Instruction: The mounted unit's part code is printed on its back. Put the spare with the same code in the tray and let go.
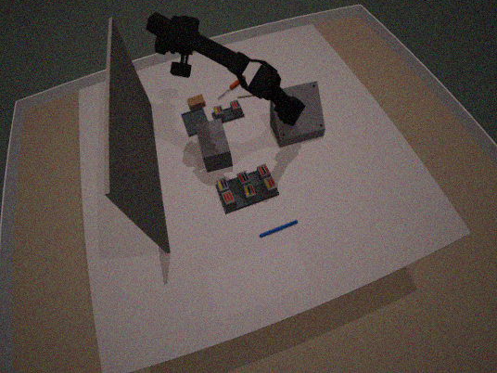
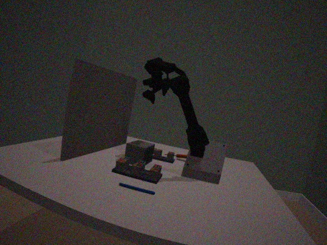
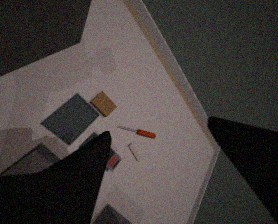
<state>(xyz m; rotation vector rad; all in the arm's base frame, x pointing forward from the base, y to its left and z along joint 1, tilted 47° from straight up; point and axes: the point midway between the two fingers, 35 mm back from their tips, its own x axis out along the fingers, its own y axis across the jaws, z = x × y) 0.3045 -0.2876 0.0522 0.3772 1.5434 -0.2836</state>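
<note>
One gripper wide open, empty | wrist shows orange-handled screwdriver clearly | top: spares

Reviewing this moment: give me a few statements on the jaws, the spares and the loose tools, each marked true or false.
1. The gripper holds a spare. False: its jaws are open and hold nothing.
2. The blue rod lies on the mat apart from the rack of spares. True.
3. The screwdriver has an orange handle. True.
4. The gripper is touching the grey block. False: it hangs well above the table.
5. The upright panel lies flat. False: it stands on edge.
</note>
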